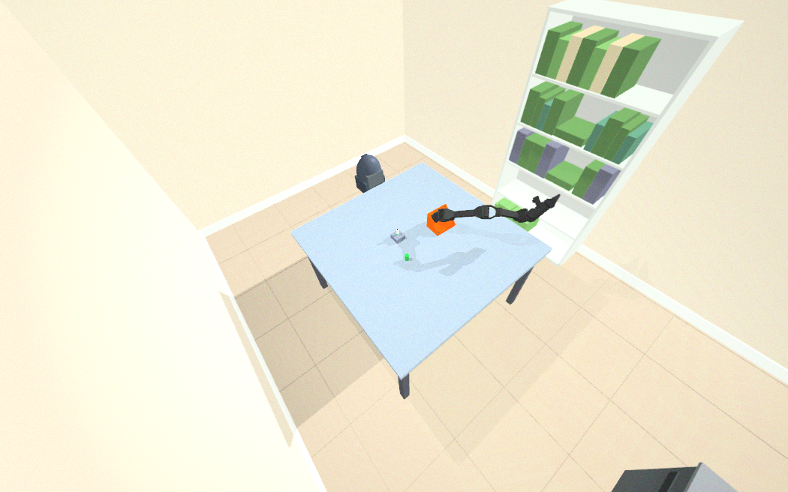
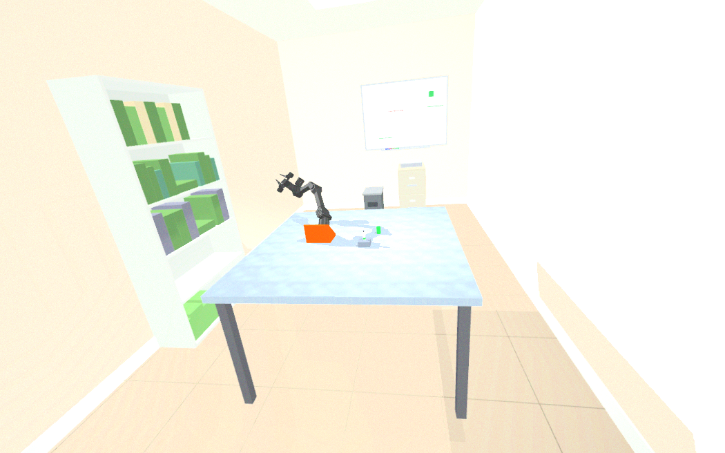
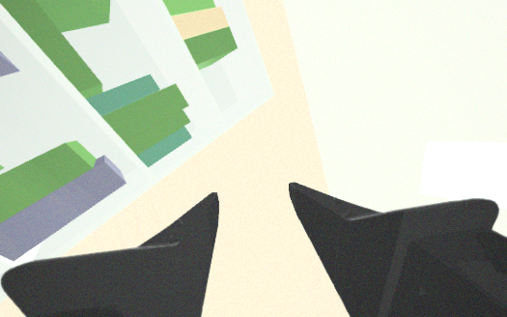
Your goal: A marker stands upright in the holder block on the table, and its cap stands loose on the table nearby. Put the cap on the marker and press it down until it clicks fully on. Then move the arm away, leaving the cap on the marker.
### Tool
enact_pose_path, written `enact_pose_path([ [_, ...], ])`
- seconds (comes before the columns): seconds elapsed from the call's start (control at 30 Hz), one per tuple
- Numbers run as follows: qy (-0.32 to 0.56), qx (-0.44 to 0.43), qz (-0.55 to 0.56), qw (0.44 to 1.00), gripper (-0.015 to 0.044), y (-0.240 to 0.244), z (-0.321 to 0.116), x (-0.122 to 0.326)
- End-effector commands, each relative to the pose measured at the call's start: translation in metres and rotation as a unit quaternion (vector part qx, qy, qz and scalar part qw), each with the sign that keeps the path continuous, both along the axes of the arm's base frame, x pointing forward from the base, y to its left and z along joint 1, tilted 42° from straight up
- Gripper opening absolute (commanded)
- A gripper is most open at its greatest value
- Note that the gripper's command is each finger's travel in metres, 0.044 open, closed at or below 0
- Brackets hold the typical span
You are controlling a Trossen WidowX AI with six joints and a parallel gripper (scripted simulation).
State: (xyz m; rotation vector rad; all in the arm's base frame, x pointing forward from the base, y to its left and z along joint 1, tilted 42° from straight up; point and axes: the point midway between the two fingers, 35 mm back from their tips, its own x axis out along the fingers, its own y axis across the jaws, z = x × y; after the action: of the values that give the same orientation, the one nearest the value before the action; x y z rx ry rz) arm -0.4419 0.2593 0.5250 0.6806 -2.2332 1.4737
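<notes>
The arm (image 1: 476, 212) rises from its orange base (image 1: 440, 220) near the far edge of the pale blue worktop (image 1: 421, 305) and stretches outward past that edge toward the white bookshelf (image 1: 684, 91), so the end effector (image 1: 548, 201) hangs in the air in front of the lower shelves, well apart from everything on the worktop. In the exterior view the end effector (image 2: 283, 183) points up and away from the worktop, toward the green and purple books (image 2: 185, 219). The wrist view shows the two dark fingers about half apart, with only wall and shelf visible in the gap between them; nothing is gripped. The marker (image 1: 397, 232) stands upright in its small grey holder block (image 1: 397, 237) near the middle of the worktop, its tip uncovered. The green cap (image 1: 407, 257) stands by itself on the worktop just beside the holder block, on the side away from the base and not touching it. In the exterior view the cap (image 2: 378, 229) sits slightly behind and to the right of the holder block (image 2: 363, 243). A dark, dome-topped object (image 1: 368, 172) stands on the floor past the worktop's far corner.
</notes>
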Motion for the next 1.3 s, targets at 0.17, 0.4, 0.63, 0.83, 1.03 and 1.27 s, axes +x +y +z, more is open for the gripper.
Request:
enact_pose_path([
  [0.17, -0.044, -0.123, -0.115, 0.985, 0.0240, 0.112, -0.005, 0.084],
  [0.4, -0.056, -0.230, -0.208, 0.949, 0.0240, 0.186, -0.020, 0.172],
  [0.63, -0.042, -0.338, -0.296, 0.892, 0.0240, 0.237, -0.038, 0.276],
  [0.83, -0.010, -0.425, -0.364, 0.829, 0.0240, 0.258, -0.057, 0.372],
  [1.03, 0.038, -0.503, -0.423, 0.752, 0.0240, 0.258, -0.078, 0.471],
  [1.27, 0.100, -0.559, -0.471, 0.674, 0.0240, 0.226, -0.099, 0.581],
])
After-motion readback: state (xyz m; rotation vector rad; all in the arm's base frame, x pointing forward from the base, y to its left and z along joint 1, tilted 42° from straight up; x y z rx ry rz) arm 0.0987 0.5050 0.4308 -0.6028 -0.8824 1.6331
